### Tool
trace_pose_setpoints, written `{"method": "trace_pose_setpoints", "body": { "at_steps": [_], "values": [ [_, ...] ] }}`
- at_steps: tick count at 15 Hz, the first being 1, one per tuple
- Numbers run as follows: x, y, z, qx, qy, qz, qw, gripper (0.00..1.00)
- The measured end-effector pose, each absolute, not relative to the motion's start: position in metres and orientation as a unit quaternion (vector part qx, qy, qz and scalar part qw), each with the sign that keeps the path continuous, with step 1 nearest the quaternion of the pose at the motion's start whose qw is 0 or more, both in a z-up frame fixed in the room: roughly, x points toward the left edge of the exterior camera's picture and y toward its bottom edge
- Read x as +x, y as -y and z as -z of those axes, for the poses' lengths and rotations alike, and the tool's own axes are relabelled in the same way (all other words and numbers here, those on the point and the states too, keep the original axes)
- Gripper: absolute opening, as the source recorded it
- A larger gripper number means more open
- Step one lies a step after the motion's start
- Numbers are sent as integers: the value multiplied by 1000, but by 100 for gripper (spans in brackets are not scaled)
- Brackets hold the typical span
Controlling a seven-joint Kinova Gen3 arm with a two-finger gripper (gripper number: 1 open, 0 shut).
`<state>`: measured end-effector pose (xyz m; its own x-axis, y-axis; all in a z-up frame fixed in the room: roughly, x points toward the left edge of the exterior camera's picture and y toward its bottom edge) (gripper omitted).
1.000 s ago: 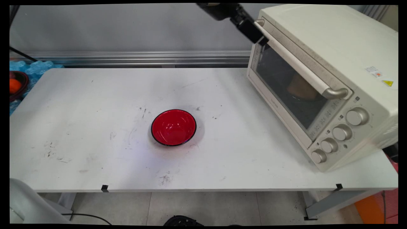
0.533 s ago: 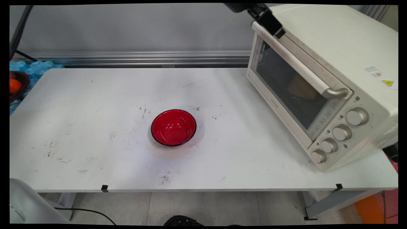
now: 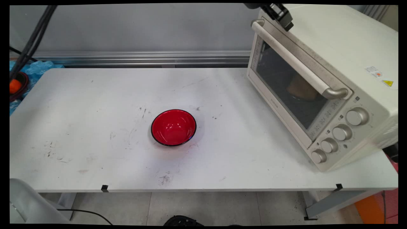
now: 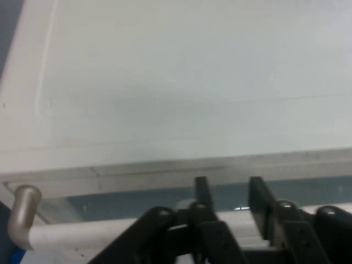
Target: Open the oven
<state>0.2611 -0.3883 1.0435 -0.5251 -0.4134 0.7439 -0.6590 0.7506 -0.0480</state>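
The claw (image 4: pixel 228 190) hangs over the top front edge of the toaster oven (image 3: pixel 337 54), and the hand view shows its two black fingers (image 4: pixel 202 190) standing apart with a modest gap between them and nothing in that gap; they grip nothing. In that view the oven's door handle (image 4: pixel 82 234) runs crosswise just behind and below the fingers, its metal end bracket curling up at the left, so the claw seems to sit above the bar and not around it, though whether a fingertip brushes the bar is hard to tell. From the main view only the claw's tip (image 3: pixel 281 16) shows, at the picture's top edge above the oven's upper left corner, near the far end of the handle (image 3: pixel 295 58); the rest of the arm is raised out of sight, and black cables (image 3: pixel 30 41) hang down far to the oven's left. The hand points down and forward at the oven's roof, which fills most of its camera. The oven door is closed, with something brownish dimly visible behind the glass (image 3: pixel 300 87). Well to the oven's left, on the white table (image 3: pixel 79 127), a red bowl (image 3: pixel 173 127) sits upright and empty, apart from everything else.
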Motion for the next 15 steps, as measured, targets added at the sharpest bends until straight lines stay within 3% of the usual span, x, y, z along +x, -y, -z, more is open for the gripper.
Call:
{"method": "trace_pose_setpoints", "body": {
  "at_steps": [15],
  "values": [
    [224, 428, -1005, 319, 879, -154, 318, 0]
  ]
}}
